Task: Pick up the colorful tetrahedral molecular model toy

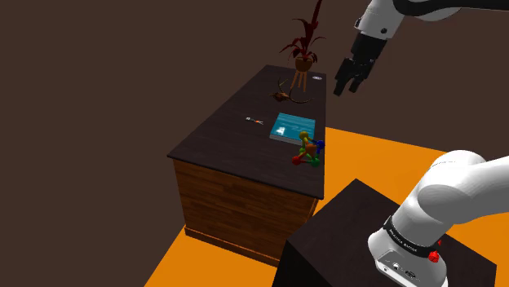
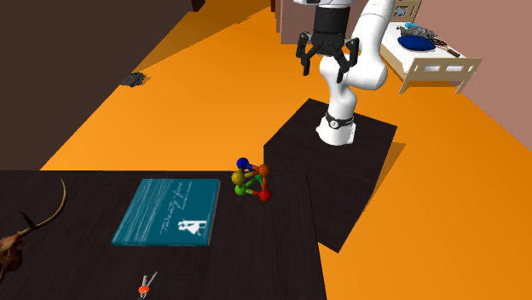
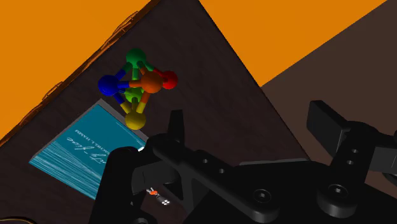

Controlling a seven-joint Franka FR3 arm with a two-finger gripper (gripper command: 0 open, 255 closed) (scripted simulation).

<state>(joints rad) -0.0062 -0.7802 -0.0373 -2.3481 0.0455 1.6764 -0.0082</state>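
Gripper [image 1: 347, 87] [image 2: 325, 68] [image 3: 251, 130]: jaws apart, nothing between them. It hangs in the air well above the table [image 1: 232, 134] [image 2: 273, 256] [image 3: 216, 108], apart from every object on it.

Molecular model toy [image 1: 309, 152] [image 2: 251, 181] [image 3: 139, 83]: balls in red, blue, green, yellow and orange, joined by coloured rods. It sits on the dark table top near the corner closest to the stand [image 1: 343, 236] [image 2: 341, 162], close to the table's edge. It is just beside a corner of the teal book [image 1: 292, 128] [image 2: 168, 211] [image 3: 79, 149]; whether they touch, cannot tell.

Wrist view: toy lies ahead of the open fingers, not between them, with the book alongside it.

Other items on the table: a small orange-tipped object [image 1: 254, 121] [image 2: 147, 285] [image 3: 153, 191] beyond the book, away from the toy; a potted plant [image 1: 305, 49] with dark red leaves at the far end in the shoulder view.

Floor [image 1: 383, 163] [image 2: 213, 94] is orange
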